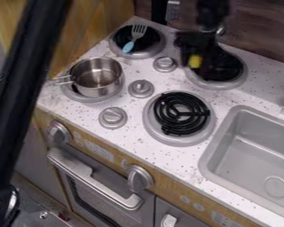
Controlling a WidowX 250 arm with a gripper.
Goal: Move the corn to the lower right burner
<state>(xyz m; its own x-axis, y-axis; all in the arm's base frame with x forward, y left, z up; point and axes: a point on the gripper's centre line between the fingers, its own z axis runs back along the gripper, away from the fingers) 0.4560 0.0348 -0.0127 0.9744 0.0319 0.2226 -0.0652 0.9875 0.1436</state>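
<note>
Speckled white desk point(230, 98) stretches across our view, with dark wood grain point(260, 33) behind it and an oven door point(112, 195) below its front edge. We see a thick black bar point(25, 80) slanting down the left side. At the right, we have a grey sink point(211, 148) set into the desk.

Four burners sit on top. On the lower left burner point(92, 99) stands a steel pot point(97, 79), upright, its wire handle toward the left. We see the black coil point(181, 114) of the lower right burner point(180, 140), just left of the sink.

Over the upper right burner point(230, 83) hangs the dark pincer point(197, 57). Three grey knobs point(140, 88) stand among the burners, and a fork point(137, 32) with a light blue handle lies on the upper left burner point(119, 46). Smallest is the yellow corn point(195, 61), at the pincer's lower end; we cannot tell how far open the pincer is, or whether it grips the corn.
</note>
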